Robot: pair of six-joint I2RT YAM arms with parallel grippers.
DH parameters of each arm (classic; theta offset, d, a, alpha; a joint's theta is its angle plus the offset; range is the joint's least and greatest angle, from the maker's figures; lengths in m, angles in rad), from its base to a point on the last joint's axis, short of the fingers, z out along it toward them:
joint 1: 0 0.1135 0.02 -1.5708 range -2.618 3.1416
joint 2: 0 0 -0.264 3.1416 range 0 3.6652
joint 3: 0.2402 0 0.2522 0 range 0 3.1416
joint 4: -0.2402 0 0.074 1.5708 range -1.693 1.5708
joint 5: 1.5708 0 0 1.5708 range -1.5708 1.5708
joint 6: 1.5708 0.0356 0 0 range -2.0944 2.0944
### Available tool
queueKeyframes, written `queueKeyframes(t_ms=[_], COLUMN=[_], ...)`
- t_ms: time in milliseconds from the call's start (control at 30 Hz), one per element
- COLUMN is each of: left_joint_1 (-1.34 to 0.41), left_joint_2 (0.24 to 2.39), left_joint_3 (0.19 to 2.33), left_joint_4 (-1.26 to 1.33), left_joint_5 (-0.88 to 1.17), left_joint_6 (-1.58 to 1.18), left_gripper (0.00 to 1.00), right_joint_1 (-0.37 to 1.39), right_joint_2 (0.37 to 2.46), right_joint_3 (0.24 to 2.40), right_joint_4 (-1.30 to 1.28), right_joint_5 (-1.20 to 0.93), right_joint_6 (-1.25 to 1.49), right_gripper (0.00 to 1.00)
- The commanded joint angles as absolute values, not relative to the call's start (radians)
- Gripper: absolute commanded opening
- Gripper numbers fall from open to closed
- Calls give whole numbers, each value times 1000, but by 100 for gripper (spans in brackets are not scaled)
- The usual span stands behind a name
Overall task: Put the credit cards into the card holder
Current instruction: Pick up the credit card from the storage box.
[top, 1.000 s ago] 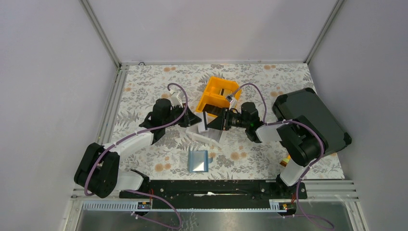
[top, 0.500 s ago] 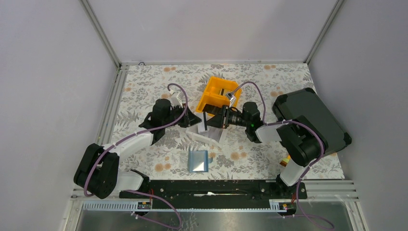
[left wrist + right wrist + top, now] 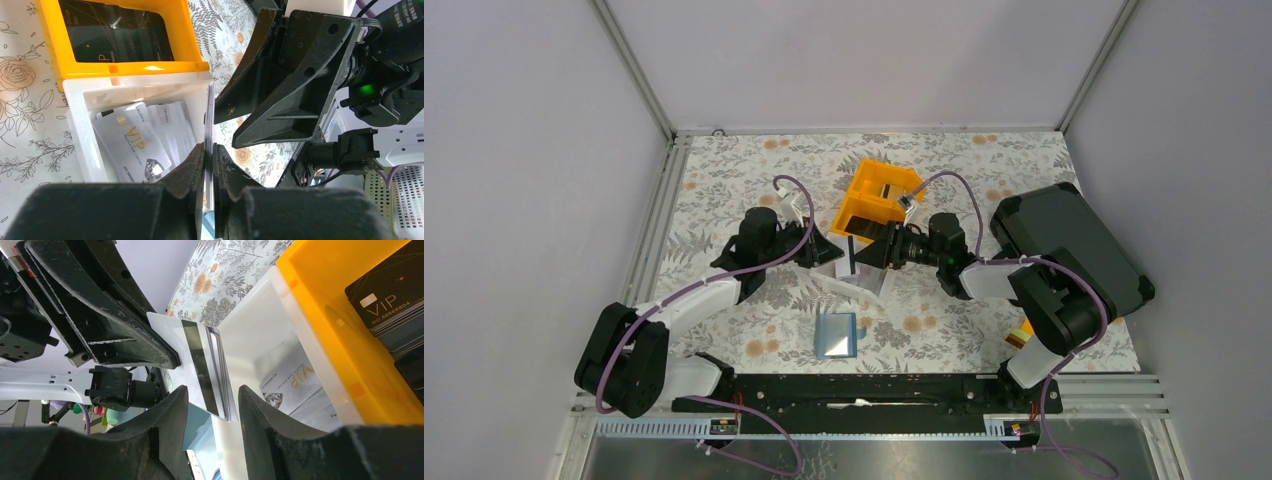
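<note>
- Credit card [image 3: 195, 360], a pale one with a dark stripe, stands on edge above the white plastic bin [image 3: 150, 84], near the middle of the floral table [image 3: 724, 180].
- Left claw [image 3: 209, 147] is clenched on this card, pinching its thin edge.
- Right claw [image 3: 212, 390] is released, with its fingers spread on either side of the same card.
- Pale credit cards [image 3: 135, 137] lie loose in the white plastic bin. Dark grey-black cards [image 3: 120, 35] lie in the orange plastic bin [image 3: 125, 67], which touches it on the far side.
- Teal-blue soft card holder [image 3: 836, 335] lies flat on the table near the middle of its near edge, apart from both bins.
- Large black hard case [image 3: 1064, 240] sits at the table's right edge.
</note>
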State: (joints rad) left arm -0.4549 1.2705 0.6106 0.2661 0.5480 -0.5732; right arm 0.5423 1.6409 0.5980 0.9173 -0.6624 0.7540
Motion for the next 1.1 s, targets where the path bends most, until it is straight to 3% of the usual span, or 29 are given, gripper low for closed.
queueKeyframes(t_ms=[0, 567, 1067], left_joint_1=[-448, -434, -433], left_joint_2=[1235, 1206, 1195], left_joint_3=[612, 600, 595], left_joint_4=[357, 372, 385], left_joint_5=[583, 581, 597], left_joint_6=[-555, -565, -570], left_gripper=[0, 0, 0], right_joint_1=[529, 506, 506], right_joint_2=[1624, 1655, 1700], right_joint_3=[599, 571, 589], right_joint_4=[930, 1025, 1028], right_joint_5=[-653, -797, -801], right_joint_6=[725, 762, 749], right_gripper=[49, 29, 32])
